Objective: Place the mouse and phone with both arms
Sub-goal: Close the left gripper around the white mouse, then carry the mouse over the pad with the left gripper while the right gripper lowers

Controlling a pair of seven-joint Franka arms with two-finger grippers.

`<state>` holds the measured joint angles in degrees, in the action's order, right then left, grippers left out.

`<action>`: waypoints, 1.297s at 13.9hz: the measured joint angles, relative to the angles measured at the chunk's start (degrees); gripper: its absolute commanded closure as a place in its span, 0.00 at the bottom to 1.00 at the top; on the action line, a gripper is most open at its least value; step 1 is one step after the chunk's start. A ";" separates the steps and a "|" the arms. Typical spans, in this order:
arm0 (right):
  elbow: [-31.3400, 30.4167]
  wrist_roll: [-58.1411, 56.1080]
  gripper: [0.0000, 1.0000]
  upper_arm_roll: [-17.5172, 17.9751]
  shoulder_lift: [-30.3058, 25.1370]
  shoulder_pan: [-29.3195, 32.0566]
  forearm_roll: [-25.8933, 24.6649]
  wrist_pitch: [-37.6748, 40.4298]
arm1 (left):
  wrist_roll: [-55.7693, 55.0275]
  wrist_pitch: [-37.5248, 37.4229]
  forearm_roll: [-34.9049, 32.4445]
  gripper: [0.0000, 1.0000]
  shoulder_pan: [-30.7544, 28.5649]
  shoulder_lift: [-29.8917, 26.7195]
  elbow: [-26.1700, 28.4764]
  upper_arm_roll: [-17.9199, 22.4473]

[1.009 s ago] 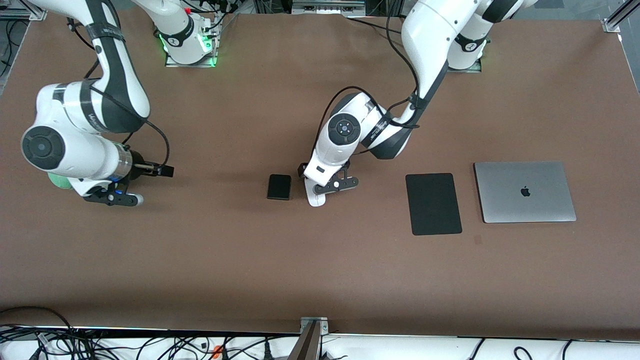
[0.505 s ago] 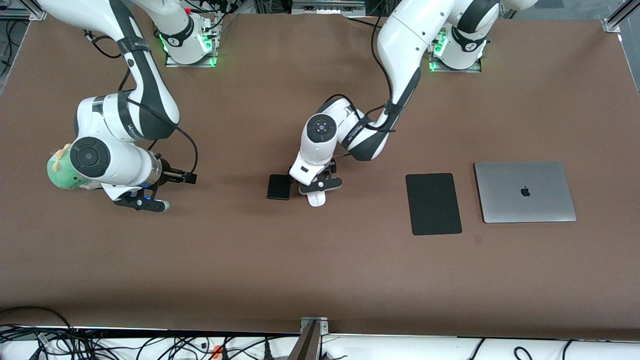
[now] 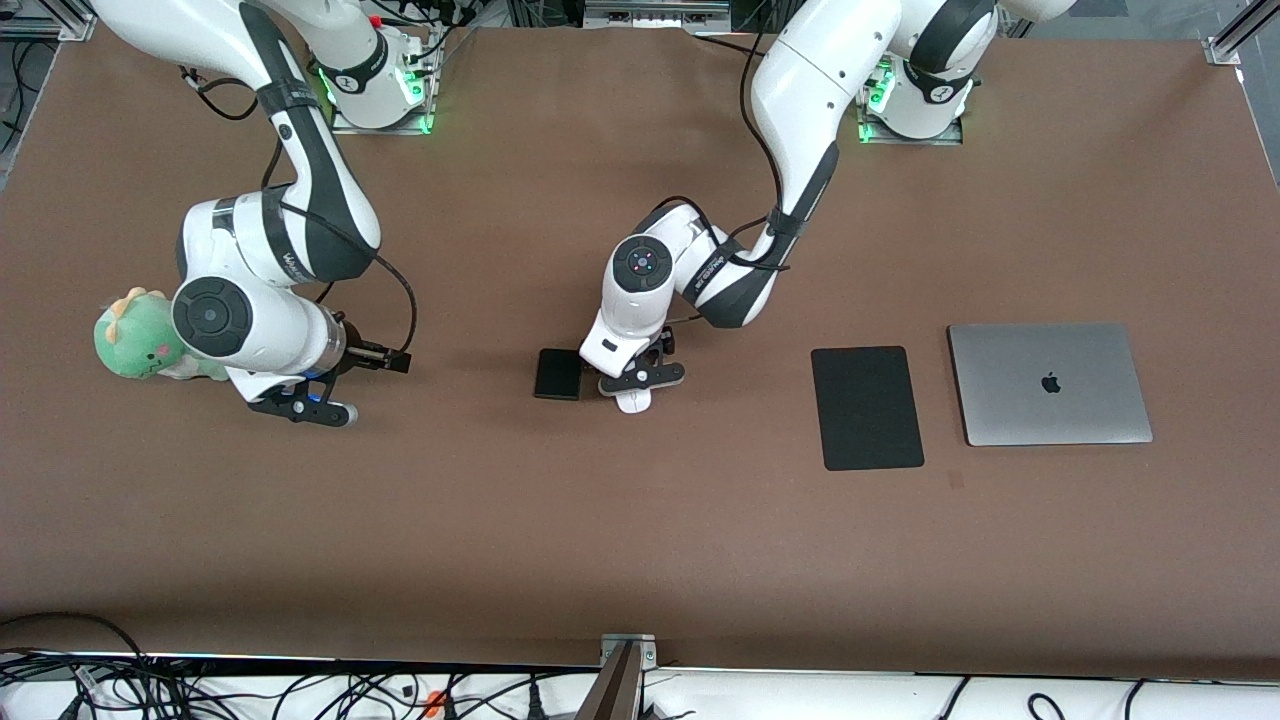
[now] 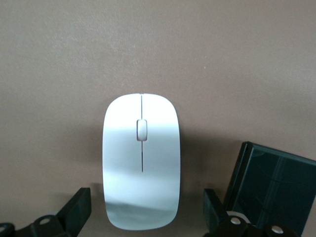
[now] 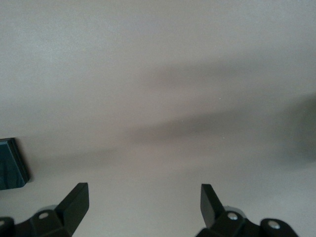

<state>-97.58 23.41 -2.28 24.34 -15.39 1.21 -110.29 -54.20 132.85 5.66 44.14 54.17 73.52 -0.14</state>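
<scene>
The white mouse (image 3: 634, 401) lies mid-table beside the black phone (image 3: 558, 373), which is toward the right arm's end. My left gripper (image 3: 640, 381) is low over the mouse. In the left wrist view the gripper (image 4: 145, 202) is open, with one finger on each side of the mouse (image 4: 141, 163), apart from it. The phone (image 4: 274, 185) shows just outside one finger. My right gripper (image 3: 300, 406) is high over bare table, well away from the phone. The right wrist view shows it (image 5: 143, 196) open and empty, with a corner of the phone (image 5: 10, 165) at the frame's edge.
A flat black mouse pad (image 3: 866, 407) and a closed grey laptop (image 3: 1048, 383) lie toward the left arm's end. A green plush toy (image 3: 130, 335) sits by the right arm's wrist. The table's front strip carries cables.
The right arm has swung toward the table's middle, uncovering the plush toy. The left gripper has shifted a little toward the phone and settled over the mouse.
</scene>
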 measured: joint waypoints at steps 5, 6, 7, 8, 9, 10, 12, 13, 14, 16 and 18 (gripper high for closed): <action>0.00 3.80 0.00 0.00 0.69 -1.43 0.00 -0.76 | 0.64 -0.01 -0.02 0.32 -0.02 0.24 0.00 0.01; 0.00 4.61 0.00 0.00 0.92 -1.82 0.00 -0.98 | 0.66 -0.01 -0.02 0.37 -0.02 0.27 0.00 0.01; 0.00 5.12 0.00 0.00 1.17 -2.03 0.00 -1.26 | 0.68 -0.01 -0.02 0.42 -0.02 0.30 0.00 0.02; 0.00 5.37 0.00 0.00 1.47 -2.15 0.00 -1.58 | 0.88 -0.01 -0.03 0.46 -0.03 0.30 0.00 0.02; 0.00 5.66 0.00 0.00 1.73 -2.21 0.00 -1.87 | 1.48 -0.01 -0.03 0.50 -0.07 0.30 -0.03 0.06; 0.00 5.94 0.00 0.00 1.88 -2.24 0.00 -2.10 | 2.60 -0.01 -0.04 0.50 -0.29 0.30 -0.14 0.17; 0.01 6.13 0.00 -0.01 1.92 -2.25 0.00 -2.33 | 5.95 -0.01 -0.04 0.49 -2.03 0.15 -0.67 0.53; 0.02 6.17 0.00 -0.02 1.92 -2.25 0.00 -2.40 | 8.02 -0.13 -0.04 0.49 -3.75 -0.16 -0.94 0.56; 0.02 6.19 0.00 -0.02 1.92 -2.25 0.00 -2.44 | 10.41 -0.66 -0.04 0.50 -5.73 -0.62 -1.16 0.53; 0.02 6.21 0.00 -0.02 1.96 -2.26 0.00 -2.44 | 15.08 -2.82 -0.04 0.49 -9.74 -2.00 -1.20 0.36; 0.02 6.22 0.00 -0.03 2.04 -2.44 0.00 -2.40 | 18.76 -4.17 -0.04 0.48 -13.00 -4.04 0.23 0.21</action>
<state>-97.56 29.63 -2.30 26.38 -17.83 1.22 -112.69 -35.43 128.68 5.62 31.13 50.14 73.76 0.07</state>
